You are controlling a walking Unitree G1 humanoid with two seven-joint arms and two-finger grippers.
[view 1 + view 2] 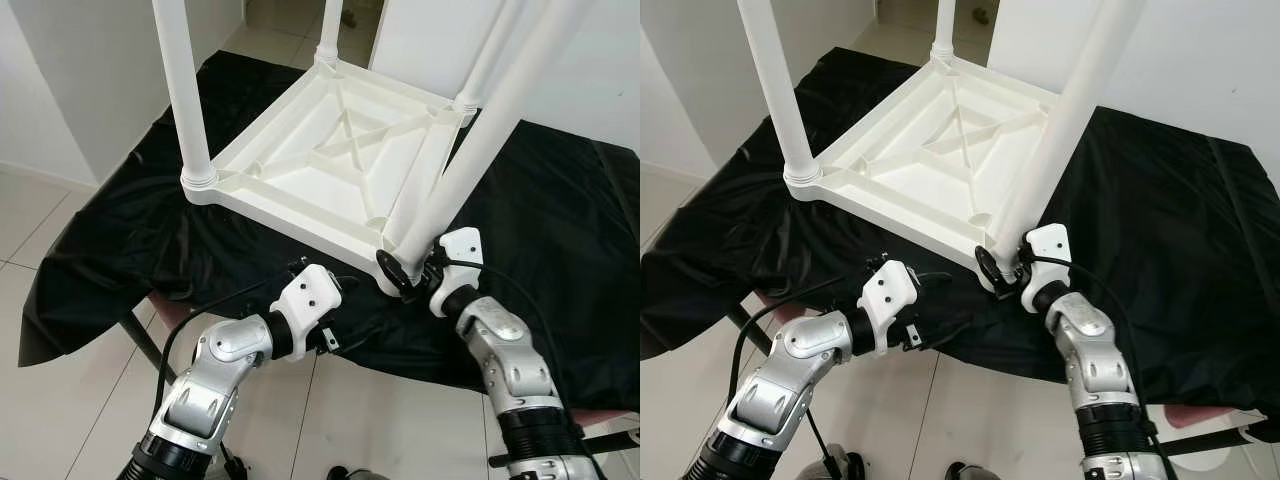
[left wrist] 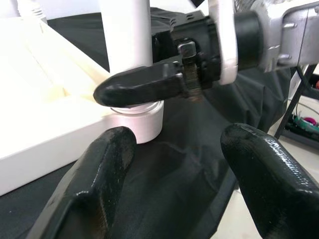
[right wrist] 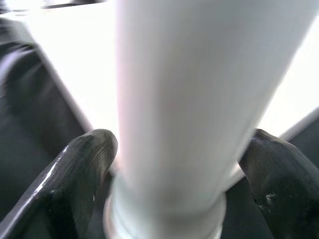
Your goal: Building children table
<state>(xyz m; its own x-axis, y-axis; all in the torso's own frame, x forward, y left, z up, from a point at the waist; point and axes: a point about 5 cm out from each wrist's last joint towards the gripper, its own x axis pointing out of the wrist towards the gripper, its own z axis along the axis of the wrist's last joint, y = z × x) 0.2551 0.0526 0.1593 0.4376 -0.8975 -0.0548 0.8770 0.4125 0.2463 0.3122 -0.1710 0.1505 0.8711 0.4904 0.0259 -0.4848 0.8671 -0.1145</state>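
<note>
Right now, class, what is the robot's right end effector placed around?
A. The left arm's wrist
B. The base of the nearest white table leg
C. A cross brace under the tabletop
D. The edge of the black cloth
B: the right end effector has its two black fingers on either side of the nearest white table leg, just above the corner socket of the upturned tabletop.

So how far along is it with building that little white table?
Nearly done, it seems. The upside-down tabletop on the black cloth has legs in all four corners. The right pincer straddles the nearest leg at its socket, probably seating it. The left pincer waits open nearby. Flipping it upright remains.
</note>
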